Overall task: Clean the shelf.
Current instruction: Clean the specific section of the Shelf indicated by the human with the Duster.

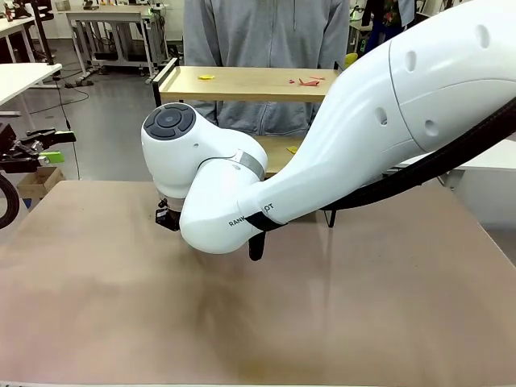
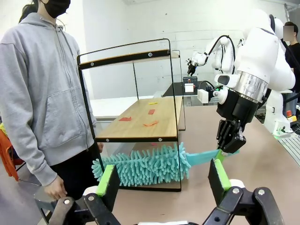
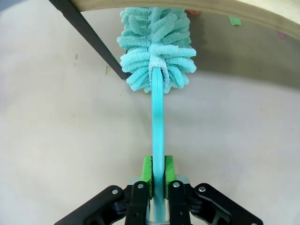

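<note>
As the right end effector (image 3: 158, 165) holds it, the duster (image 2: 145, 166) underlies the shelf (image 2: 140, 121).

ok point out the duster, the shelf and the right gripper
duster (image 2: 145, 166), left wrist view, fluffy teal head
shelf (image 2: 136, 130), left wrist view, bare wood of a board
right gripper (image 3: 158, 169), right wrist view, between its green pads
</note>
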`<move>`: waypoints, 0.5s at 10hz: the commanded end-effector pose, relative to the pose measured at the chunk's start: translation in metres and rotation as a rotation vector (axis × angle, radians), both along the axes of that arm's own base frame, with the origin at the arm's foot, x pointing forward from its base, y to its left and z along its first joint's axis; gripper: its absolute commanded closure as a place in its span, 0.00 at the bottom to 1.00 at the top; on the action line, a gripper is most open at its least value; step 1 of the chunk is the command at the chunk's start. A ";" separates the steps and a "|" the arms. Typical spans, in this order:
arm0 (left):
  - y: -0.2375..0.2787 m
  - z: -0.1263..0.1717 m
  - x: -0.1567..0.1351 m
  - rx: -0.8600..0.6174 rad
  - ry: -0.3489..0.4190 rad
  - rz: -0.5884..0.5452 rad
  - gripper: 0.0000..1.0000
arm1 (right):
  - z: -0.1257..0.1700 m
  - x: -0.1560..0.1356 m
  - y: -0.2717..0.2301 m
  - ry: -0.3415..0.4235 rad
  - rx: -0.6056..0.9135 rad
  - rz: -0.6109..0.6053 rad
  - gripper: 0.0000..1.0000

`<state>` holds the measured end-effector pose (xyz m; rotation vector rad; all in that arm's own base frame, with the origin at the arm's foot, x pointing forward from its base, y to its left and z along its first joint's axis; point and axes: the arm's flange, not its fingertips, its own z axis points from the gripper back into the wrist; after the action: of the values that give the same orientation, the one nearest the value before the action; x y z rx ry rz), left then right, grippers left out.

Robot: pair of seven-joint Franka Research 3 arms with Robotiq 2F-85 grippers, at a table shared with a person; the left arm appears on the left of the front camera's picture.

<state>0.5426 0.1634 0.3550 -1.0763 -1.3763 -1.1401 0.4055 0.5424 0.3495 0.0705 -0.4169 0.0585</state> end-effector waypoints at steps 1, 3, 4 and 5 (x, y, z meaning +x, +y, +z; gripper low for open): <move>0.000 0.002 -0.002 0.006 -0.013 0.002 0.00 | 0.001 -0.004 0.000 -0.016 0.001 -0.024 0.87; 0.000 0.002 -0.002 0.006 -0.013 0.002 0.00 | 0.000 0.000 0.000 -0.002 -0.001 -0.001 0.87; 0.000 0.002 -0.002 0.006 -0.013 0.002 0.00 | -0.004 -0.001 -0.014 0.025 0.026 -0.026 0.87; 0.000 0.002 -0.002 0.006 -0.013 0.002 0.00 | -0.009 -0.005 -0.028 0.042 0.048 -0.052 0.87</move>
<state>0.5425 0.1634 0.3550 -1.0763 -1.3763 -1.1401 0.4079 0.5349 0.3440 0.0743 -0.3961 0.0319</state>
